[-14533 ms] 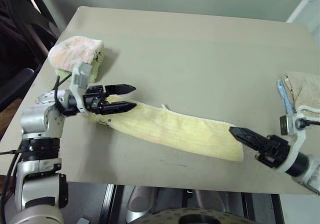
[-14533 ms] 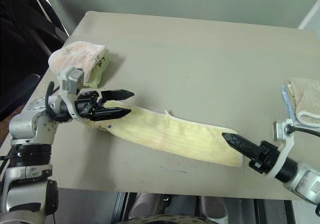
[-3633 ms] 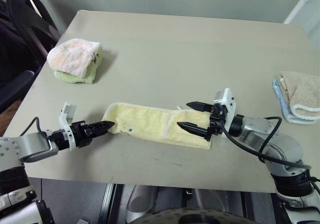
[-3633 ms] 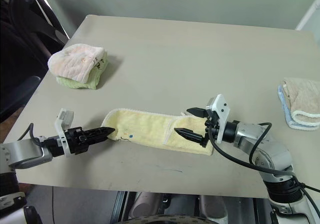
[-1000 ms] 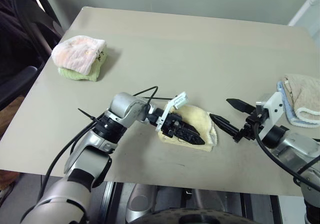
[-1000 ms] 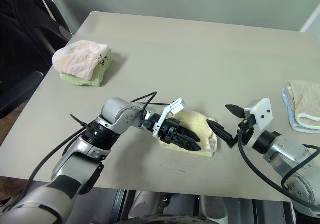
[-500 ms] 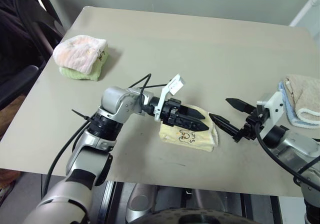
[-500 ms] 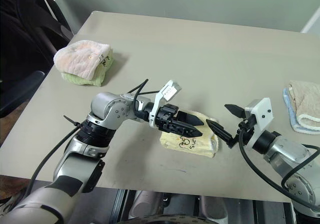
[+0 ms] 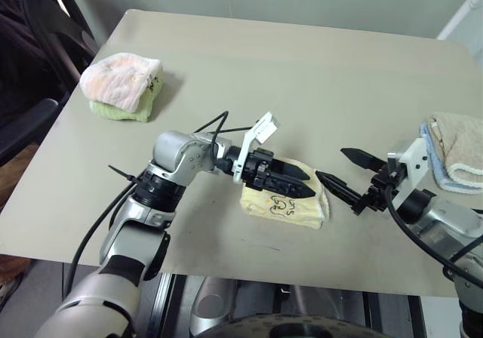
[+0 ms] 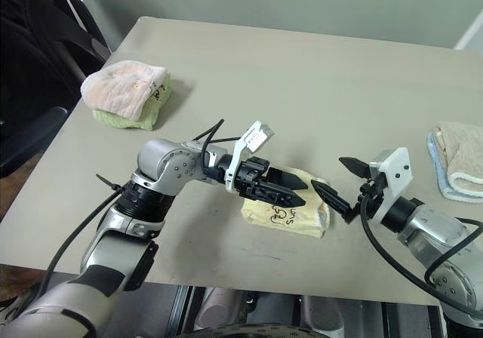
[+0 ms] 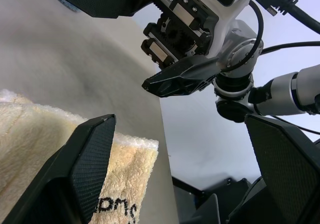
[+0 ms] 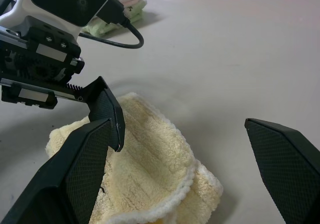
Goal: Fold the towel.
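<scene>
Beige and matte, the table (image 9: 302, 66) carries everything we see, with a dark chair (image 9: 34, 21) off its 10 o'clock corner. We find the towel (image 9: 290, 206) folded into a small pale yellow pad near the table's front edge, at about 6 o'clock from the table's middle, its dark cartoon print facing up toward the front.

Our left hand (image 9: 298, 181) reaches in from 9 o'clock and hovers just over the towel's far edge, its 2 black fingers spread wide and gripping nothing. Our right hand (image 9: 343, 173) sits just beside the towel at 3 o'clock, pointing toward it, fingers also parted wide and empty; its lower fingertip is close to the towel's right edge, and we cannot tell whether it touches.

At 10 o'clock on the table lies a pink towel (image 9: 121, 78) stacked on a green towel (image 9: 117, 112). At 3 o'clock, by the table's right edge, rests a beige towel (image 9: 456, 138) over a blue cloth (image 9: 432, 161).
</scene>
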